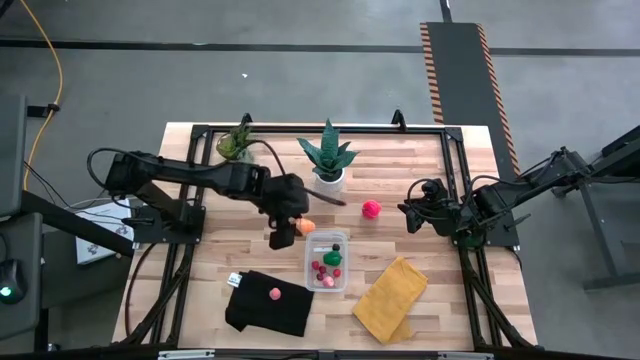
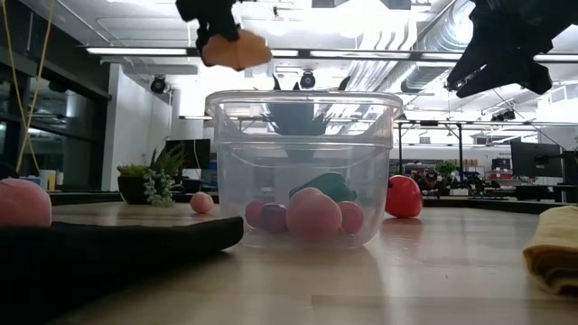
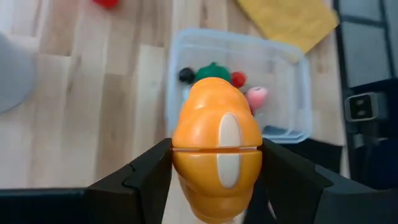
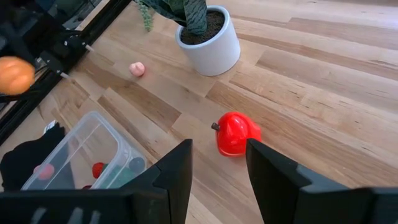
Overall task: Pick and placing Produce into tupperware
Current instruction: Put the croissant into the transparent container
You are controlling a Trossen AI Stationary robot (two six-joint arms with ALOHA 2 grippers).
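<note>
Left wrist view: orange produce between fingers.

No readable text, no labels except a small white tag on the black cloth, no brands, no numbers, no signs on anything in view

Tupperware open-topped, white potted plant just behind it, bare wood beside red fruit

Wooden surface carries tupperware mid-front, black cloth and yellow cloth at front edge, two potted plants at back, red toy centre-right.
</note>
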